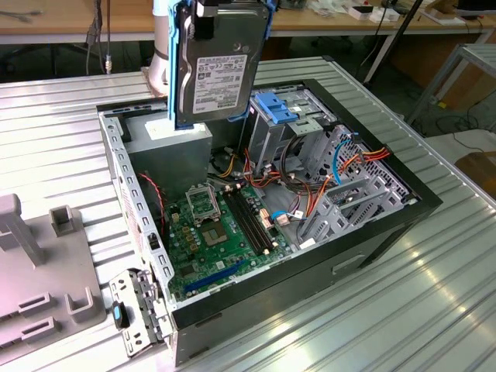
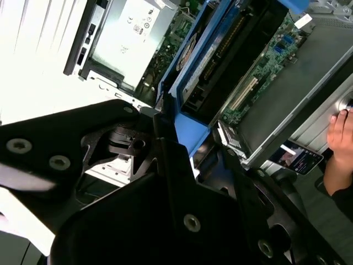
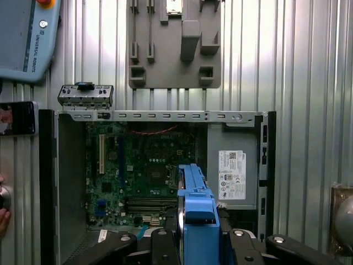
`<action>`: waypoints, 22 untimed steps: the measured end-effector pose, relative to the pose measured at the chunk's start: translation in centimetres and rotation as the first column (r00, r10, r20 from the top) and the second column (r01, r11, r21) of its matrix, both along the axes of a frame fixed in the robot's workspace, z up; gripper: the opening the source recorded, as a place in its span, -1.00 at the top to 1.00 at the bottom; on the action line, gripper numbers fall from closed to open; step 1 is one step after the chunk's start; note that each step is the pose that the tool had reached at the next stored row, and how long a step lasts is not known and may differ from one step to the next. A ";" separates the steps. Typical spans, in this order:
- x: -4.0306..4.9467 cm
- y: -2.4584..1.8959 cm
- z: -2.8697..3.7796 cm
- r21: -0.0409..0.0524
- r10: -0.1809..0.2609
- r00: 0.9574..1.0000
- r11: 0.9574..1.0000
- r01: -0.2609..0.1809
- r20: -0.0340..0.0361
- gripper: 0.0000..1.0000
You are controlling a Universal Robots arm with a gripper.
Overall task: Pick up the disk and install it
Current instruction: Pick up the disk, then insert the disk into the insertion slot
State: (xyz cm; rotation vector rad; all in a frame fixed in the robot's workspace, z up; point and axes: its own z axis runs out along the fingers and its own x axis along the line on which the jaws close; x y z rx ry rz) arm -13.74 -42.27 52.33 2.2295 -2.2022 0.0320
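1. disk [image 1: 219,74] hangs upright, top ctr of exterior view, over open pc case [image 1: 364,256].
2. gripper [image 3: 197,245] jaws clamped on its flat faces near the top, between the blue rails, by my read.
3. i judge it stiff, dense, shock-sensitive; hold by top end, not label.

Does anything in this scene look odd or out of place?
Nothing looks damaged or spilled. One oddity: a person's hand lies at the open computer case while the gripper holds the disk above it.

Mid-frame, the black gripper [image 2: 190,135] grips the blue-railed disk [image 2: 212,66] edge-on over the motherboard [image 2: 259,72]; a hand [image 2: 339,130] is beside the case [image 2: 298,94].
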 end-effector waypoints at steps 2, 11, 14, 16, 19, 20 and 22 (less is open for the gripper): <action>0.20 -0.71 -0.10 0.000 0.000 1.000 1.000 0.000 0.000 0.27; 0.41 -3.52 -0.48 0.000 0.000 1.000 1.000 0.000 0.000 0.27; 0.41 -3.53 -0.48 0.000 0.000 1.000 1.000 0.000 0.000 0.27; 0.41 -3.53 -0.48 0.000 0.000 1.000 1.000 0.000 0.000 0.27; 0.44 -3.54 -0.48 0.000 0.000 1.000 1.000 0.000 0.000 0.27; 0.49 -3.54 -0.48 0.000 0.000 1.000 1.000 0.000 0.000 0.27; 0.72 -3.53 -0.48 0.000 0.000 1.000 1.000 0.000 0.000 0.27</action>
